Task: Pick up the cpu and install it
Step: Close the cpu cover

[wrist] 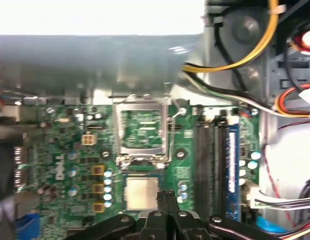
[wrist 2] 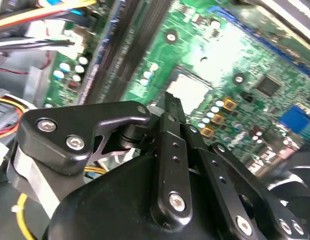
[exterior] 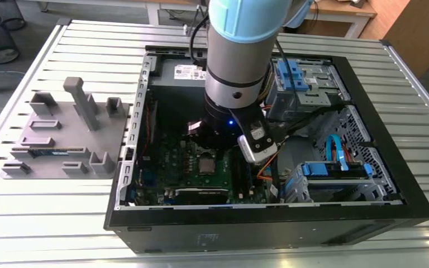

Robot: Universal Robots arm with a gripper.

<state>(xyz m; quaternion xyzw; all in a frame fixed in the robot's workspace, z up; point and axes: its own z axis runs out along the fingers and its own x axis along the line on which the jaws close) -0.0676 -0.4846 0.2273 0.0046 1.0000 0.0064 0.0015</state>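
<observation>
My gripper hangs inside the open computer case with its two thin fingers pressed together and nothing visible between them. Their tips are just beside one edge of the cpu, though I cannot tell whether they touch it. The cpu lies flat on the green motherboard, next to the metal socket frame, and in the exterior view my arm hides the fingers.
</observation>
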